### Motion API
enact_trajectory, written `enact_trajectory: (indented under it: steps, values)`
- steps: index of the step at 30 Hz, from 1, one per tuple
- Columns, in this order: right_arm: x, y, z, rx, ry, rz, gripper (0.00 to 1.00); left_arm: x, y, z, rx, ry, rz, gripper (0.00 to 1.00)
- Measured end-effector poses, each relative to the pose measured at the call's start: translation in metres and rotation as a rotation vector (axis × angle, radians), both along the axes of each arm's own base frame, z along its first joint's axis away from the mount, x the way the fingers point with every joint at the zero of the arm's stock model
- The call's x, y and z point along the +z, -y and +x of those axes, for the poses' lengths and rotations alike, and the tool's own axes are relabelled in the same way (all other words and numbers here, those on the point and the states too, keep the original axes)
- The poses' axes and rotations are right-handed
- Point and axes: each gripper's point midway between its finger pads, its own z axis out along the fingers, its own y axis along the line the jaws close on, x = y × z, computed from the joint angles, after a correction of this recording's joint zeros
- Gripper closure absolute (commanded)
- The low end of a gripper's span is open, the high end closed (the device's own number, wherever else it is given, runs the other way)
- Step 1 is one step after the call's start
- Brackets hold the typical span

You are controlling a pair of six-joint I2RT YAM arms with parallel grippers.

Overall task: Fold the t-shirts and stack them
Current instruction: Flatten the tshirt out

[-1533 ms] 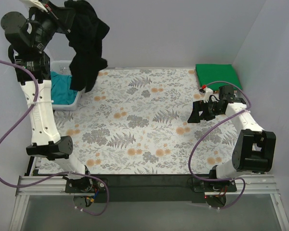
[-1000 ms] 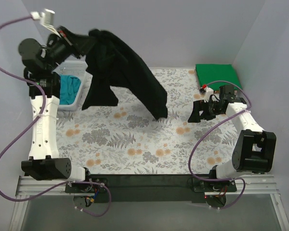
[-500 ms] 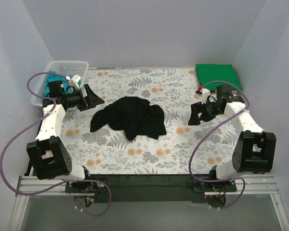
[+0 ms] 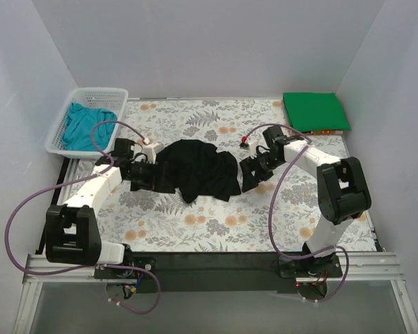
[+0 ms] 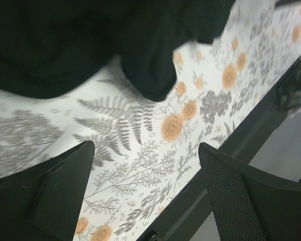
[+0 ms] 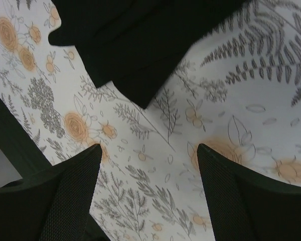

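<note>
Both arms have swung inward: left gripper (image 4: 153, 175) and right gripper (image 4: 249, 177), fingers spread and empty, flank the crumpled black t-shirt (image 4: 195, 167) on the floral table (image 4: 216, 226). Behind left: basket (image 4: 97, 92) holding the teal t-shirt (image 4: 87, 125). Behind right: the folded green t-shirt (image 4: 315, 111).

Three t-shirts (image 4: 195, 167) (image 4: 315, 111) (image 4: 87, 125), one basket (image 4: 97, 91)

You're looking at a worktop (image 4: 195, 229) with a white floral print, grey ferns and orange flowers. Plain pale walls box it in: back wall (image 4: 209, 49) past the worktop's far edge, left wall (image 4: 14, 104) and right wall (image 4: 400, 104) along its sides. An aluminium rail (image 4: 376, 270) and a black strip (image 4: 216, 263) run along the worktop's near edge, with grey floor (image 4: 216, 309) below. Light is even and soft, with only faint shadows on the worktop.
</note>
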Motion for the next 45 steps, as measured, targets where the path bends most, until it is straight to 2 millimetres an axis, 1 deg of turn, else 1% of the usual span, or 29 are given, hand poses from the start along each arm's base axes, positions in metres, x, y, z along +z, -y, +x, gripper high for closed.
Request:
enact_trajectory:
  steps: [2, 3, 5, 6, 11, 14, 17, 18, 20, 21, 22, 23, 24, 25, 26, 28, 30, 32, 34, 36, 38, 39, 42, 43, 45]
  values:
    - [-0.007, -0.014, 0.006, 0.008, -0.02, 0.013, 0.17, -0.009, 0.017, -0.013, -0.071, 0.006, 0.039, 0.18]
    - [-0.01, -0.021, 0.009, 0.012, -0.032, 0.02, 0.18, -0.013, 0.023, -0.016, -0.095, 0.009, 0.057, 0.18]
    - [-0.014, -0.034, 0.012, 0.025, -0.049, 0.029, 0.18, -0.021, 0.027, -0.014, -0.104, 0.008, 0.085, 0.19]
    - [-0.016, -0.038, 0.014, 0.028, -0.053, 0.034, 0.2, -0.026, 0.028, -0.011, -0.1, 0.004, 0.097, 0.19]
    - [-0.016, -0.064, 0.016, 0.059, -0.066, 0.059, 0.21, -0.052, 0.036, -0.006, -0.098, -0.046, 0.149, 0.22]
    - [-0.02, -0.073, 0.012, 0.069, -0.072, 0.053, 0.28, -0.064, 0.044, -0.005, -0.099, -0.076, 0.16, 0.26]
    - [-0.025, -0.077, 0.01, 0.07, -0.084, 0.041, 0.46, -0.073, 0.054, -0.002, -0.099, -0.107, 0.158, 0.34]
    - [-0.026, -0.078, 0.011, 0.068, -0.086, 0.036, 0.59, -0.073, 0.057, 0.0, -0.1, -0.109, 0.153, 0.44]
    - [-0.032, -0.077, 0.014, 0.059, -0.083, 0.015, 0.7, -0.074, 0.062, 0.006, -0.089, -0.107, 0.149, 0.56]
    - [-0.034, -0.076, 0.016, 0.05, -0.085, 0.009, 0.83, -0.074, 0.064, 0.009, -0.085, -0.109, 0.148, 0.64]
    - [-0.035, -0.073, 0.018, 0.044, -0.08, 0.002, 0.9, -0.074, 0.065, 0.011, -0.081, -0.11, 0.149, 0.82]
    - [-0.036, -0.07, 0.021, 0.032, -0.077, -0.008, 0.97, -0.073, 0.065, 0.012, -0.074, -0.114, 0.148, 0.92]
    - [-0.036, -0.067, 0.024, 0.019, -0.077, -0.01, 0.99, -0.071, 0.066, 0.014, -0.074, -0.11, 0.147, 0.97]
    - [-0.037, -0.063, 0.027, 0.006, -0.076, -0.014, 0.99, -0.067, 0.067, 0.017, -0.076, -0.104, 0.147, 1.0]
    - [-0.037, -0.059, 0.03, -0.008, -0.074, -0.016, 0.99, -0.063, 0.068, 0.02, -0.08, -0.096, 0.146, 1.0]
    - [-0.036, -0.044, 0.041, -0.044, -0.061, -0.022, 0.99, -0.05, 0.068, 0.025, -0.088, -0.074, 0.142, 1.0]
    - [-0.032, -0.023, 0.05, -0.088, -0.037, -0.029, 0.99, -0.034, 0.067, 0.027, -0.102, -0.047, 0.137, 1.0]
    - [-0.023, 0.001, 0.055, -0.132, -0.013, -0.036, 0.99, -0.016, 0.062, 0.026, -0.114, -0.016, 0.13, 1.0]
    - [-0.01, 0.027, 0.061, -0.181, 0.022, -0.041, 0.99, 0.001, 0.054, 0.02, -0.122, 0.005, 0.12, 1.0]
    - [0.006, 0.053, 0.066, -0.221, 0.073, -0.049, 0.99, 0.016, 0.041, 0.014, -0.119, 0.015, 0.113, 1.0]
    - [0.019, 0.073, 0.071, -0.247, 0.125, -0.062, 0.99, 0.027, 0.025, 0.014, -0.096, 0.019, 0.114, 1.0]
    - [0.025, 0.084, 0.071, -0.258, 0.149, -0.072, 0.99, 0.031, 0.016, 0.016, -0.077, 0.021, 0.114, 1.0]
    - [0.031, 0.102, 0.069, -0.266, 0.176, -0.1, 0.99, 0.041, -0.01, 0.032, -0.008, 0.025, 0.123, 1.0]
    - [0.032, 0.106, 0.069, -0.265, 0.177, -0.108, 0.99, 0.046, -0.015, 0.04, 0.007, 0.034, 0.124, 1.0]
    - [0.033, 0.108, 0.073, -0.263, 0.163, -0.119, 0.99, 0.056, -0.02, 0.064, 0.029, 0.062, 0.122, 1.0]
